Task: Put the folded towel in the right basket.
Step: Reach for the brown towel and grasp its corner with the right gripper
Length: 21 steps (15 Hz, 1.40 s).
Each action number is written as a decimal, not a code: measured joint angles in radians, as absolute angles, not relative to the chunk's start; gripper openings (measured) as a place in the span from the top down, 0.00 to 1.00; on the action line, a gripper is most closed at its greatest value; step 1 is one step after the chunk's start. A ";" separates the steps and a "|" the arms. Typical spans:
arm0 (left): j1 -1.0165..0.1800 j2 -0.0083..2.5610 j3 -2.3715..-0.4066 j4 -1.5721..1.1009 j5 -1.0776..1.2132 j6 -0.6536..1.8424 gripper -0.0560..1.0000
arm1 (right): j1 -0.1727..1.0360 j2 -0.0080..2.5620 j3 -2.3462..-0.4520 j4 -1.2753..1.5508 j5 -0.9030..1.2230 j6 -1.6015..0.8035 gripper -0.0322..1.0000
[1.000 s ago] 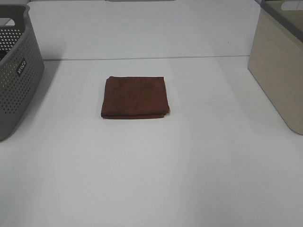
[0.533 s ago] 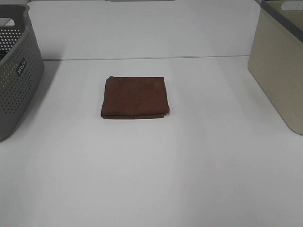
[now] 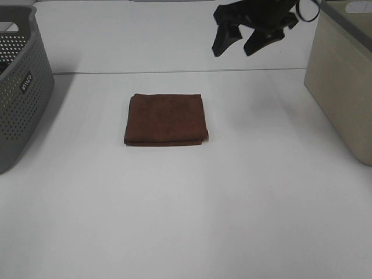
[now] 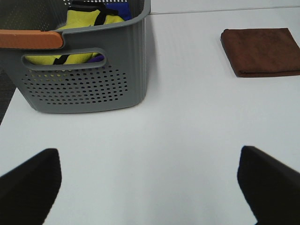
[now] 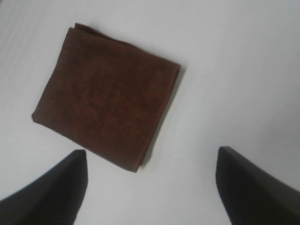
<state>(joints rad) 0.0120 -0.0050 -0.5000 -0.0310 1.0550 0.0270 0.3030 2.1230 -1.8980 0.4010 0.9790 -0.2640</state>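
Note:
The folded brown towel [image 3: 166, 120] lies flat on the white table, in the middle. It also shows in the left wrist view [image 4: 262, 51] and the right wrist view [image 5: 105, 115]. The right basket [image 3: 344, 75] is beige and stands at the table's right edge. My right gripper [image 3: 239, 40] is open and empty, high in the air behind the towel and to its right. In the right wrist view [image 5: 150, 187] its fingers stand wide apart over the table near the towel. My left gripper [image 4: 150, 187] is open and empty over bare table, off to the towel's left.
A grey perforated basket [image 3: 20, 87] stands at the table's left edge; in the left wrist view the grey basket [image 4: 84, 70] holds yellow and blue cloth. A seam [image 3: 174, 72] crosses the table behind the towel.
My right gripper has come into the exterior view at the top, right of centre; it was out of view before. The towel and both baskets have not moved.

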 joint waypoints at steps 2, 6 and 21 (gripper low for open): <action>0.012 -0.005 -0.500 -0.031 1.055 0.027 0.03 | 0.304 2.208 -1.928 0.482 1.017 -0.264 0.27; 0.012 -0.005 -0.500 -0.031 1.055 0.027 0.03 | 0.303 2.355 -2.007 0.577 1.057 -0.264 0.27; 0.012 -0.005 -0.500 -0.031 1.055 0.027 0.03 | 0.293 2.620 -2.162 0.752 1.066 -0.314 0.35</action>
<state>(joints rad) 0.0120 -0.0050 -0.5000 -0.0310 1.0550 0.0270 0.2930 2.6200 -2.1620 0.7520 1.0660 -0.3140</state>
